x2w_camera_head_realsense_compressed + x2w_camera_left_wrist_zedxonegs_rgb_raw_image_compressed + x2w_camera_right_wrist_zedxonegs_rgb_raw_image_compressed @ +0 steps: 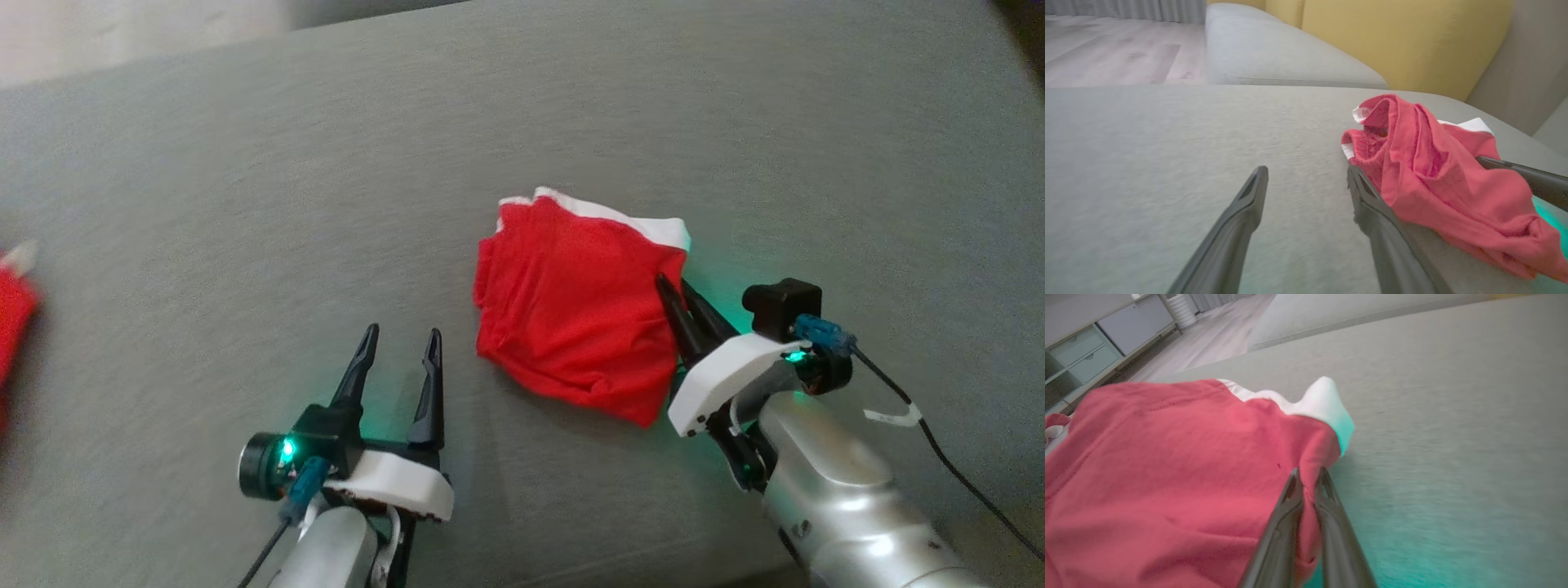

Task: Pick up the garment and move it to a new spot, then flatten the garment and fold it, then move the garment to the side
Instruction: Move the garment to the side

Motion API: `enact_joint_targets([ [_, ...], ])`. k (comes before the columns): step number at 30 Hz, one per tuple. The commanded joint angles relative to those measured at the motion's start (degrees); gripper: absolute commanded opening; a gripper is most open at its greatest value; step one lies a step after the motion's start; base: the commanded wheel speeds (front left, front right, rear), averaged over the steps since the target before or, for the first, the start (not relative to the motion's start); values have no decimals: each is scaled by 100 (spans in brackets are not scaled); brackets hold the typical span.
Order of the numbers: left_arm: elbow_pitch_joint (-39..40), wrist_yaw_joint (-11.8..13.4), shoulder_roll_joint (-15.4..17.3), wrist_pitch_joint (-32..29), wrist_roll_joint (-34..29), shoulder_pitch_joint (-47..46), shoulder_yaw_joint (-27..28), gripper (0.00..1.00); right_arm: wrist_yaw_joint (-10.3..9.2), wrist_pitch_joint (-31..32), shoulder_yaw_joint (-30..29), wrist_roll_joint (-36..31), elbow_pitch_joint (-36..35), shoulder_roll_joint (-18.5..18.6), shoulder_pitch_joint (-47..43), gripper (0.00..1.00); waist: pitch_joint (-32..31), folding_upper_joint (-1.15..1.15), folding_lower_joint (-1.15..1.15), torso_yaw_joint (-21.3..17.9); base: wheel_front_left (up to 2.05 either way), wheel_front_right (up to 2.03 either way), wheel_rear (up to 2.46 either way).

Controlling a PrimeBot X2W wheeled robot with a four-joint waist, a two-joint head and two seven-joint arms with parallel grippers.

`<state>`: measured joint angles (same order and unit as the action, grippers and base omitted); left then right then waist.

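A red garment (571, 310) with white trim lies folded and bunched on the grey cushion (245, 204), right of centre. My right gripper (672, 282) is shut on its right edge; in the right wrist view the two fingers pinch the red cloth (1167, 465) at the gripper (1309, 470), just below the white trim. My left gripper (402, 331) stands open to the garment's left, with nothing between its fingers. In the left wrist view that gripper (1307, 169) has its right finger just beside the crumpled garment (1433, 175), and the other arm's dark finger (1527, 171) shows at the far side.
Another red cloth (12, 310) lies at the cushion's far left edge. A yellow back cushion (1404, 41) rises behind the seat, with wooden floor (1106, 45) beyond. A cabinet with drawers (1086, 351) stands across the room.
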<state>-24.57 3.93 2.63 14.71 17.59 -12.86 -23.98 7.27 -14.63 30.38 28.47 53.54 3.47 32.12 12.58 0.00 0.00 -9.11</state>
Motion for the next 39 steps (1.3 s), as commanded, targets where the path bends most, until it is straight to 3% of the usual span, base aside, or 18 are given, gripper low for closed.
enact_joint_targets([
  [1,121,-39,25,29,-30,-186,129,100,22,-36,118,58,-186,-59,-34,0,-167,0,0,-1091,0,0,0],
  [7,49,-82,25,29,-5,-217,54,100,22,-36,204,216,-293,-59,-166,0,-152,0,0,-1834,0,0,0],
  [14,-36,-141,25,29,-91,-328,-8,100,22,-37,-33,-107,-148,-59,-19,0,45,0,0,-2025,0,0,0],
  [18,-52,-161,25,29,-151,-427,-59,100,22,-37,-300,-559,43,67,404,0,239,0,0,-1770,0,0,0],
  [22,-49,-181,25,29,-236,-517,-135,100,22,-37,-502,-1004,343,439,962,0,510,0,0,-1323,0,0,0],
  [31,53,-169,25,29,-428,-767,-177,100,22,-35,-1004,-1651,1594,1952,2032,0,1143,0,0,-137,0,0,0],
  [35,230,-97,25,29,-439,-874,-90,100,22,-36,-1360,-1860,1851,2589,2284,0,1320,0,0,210,0,0,0],
  [39,407,-40,25,29,-418,-905,-1,100,22,-36,-1764,-2077,1933,2947,2380,0,1389,0,0,386,0,0,0],
])
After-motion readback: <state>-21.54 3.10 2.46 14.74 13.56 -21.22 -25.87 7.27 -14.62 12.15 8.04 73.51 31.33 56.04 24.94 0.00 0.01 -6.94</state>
